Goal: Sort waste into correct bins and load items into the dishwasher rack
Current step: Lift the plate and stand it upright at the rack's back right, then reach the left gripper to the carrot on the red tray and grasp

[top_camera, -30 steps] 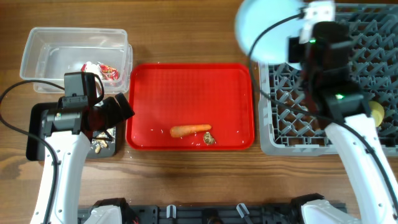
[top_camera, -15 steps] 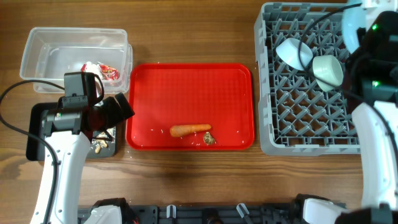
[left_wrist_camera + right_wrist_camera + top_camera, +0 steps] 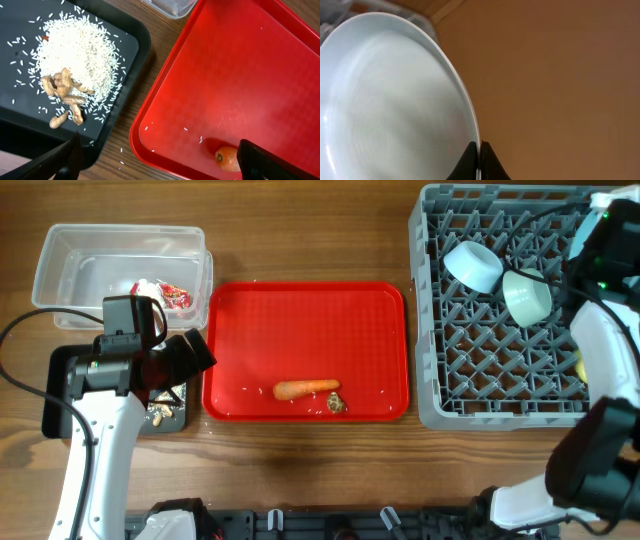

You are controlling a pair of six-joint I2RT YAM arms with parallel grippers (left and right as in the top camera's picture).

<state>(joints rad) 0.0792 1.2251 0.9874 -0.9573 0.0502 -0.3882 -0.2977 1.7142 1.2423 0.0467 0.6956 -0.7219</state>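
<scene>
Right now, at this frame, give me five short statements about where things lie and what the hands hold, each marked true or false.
1. The carrot lies on the red tray. True.
2. Both bowls sit in the clear tub. False: the pale bowl and the mint-green bowl are in the dishwasher rack; the tub holds a crumpled wrapper.
3. The right hand pinches the rim of the light-blue plate. True.
4. The black tray is bare. False: it holds rice and brown scraps.
5. The left hand is shut on the carrot. False: it is open and holds nothing.
</scene>
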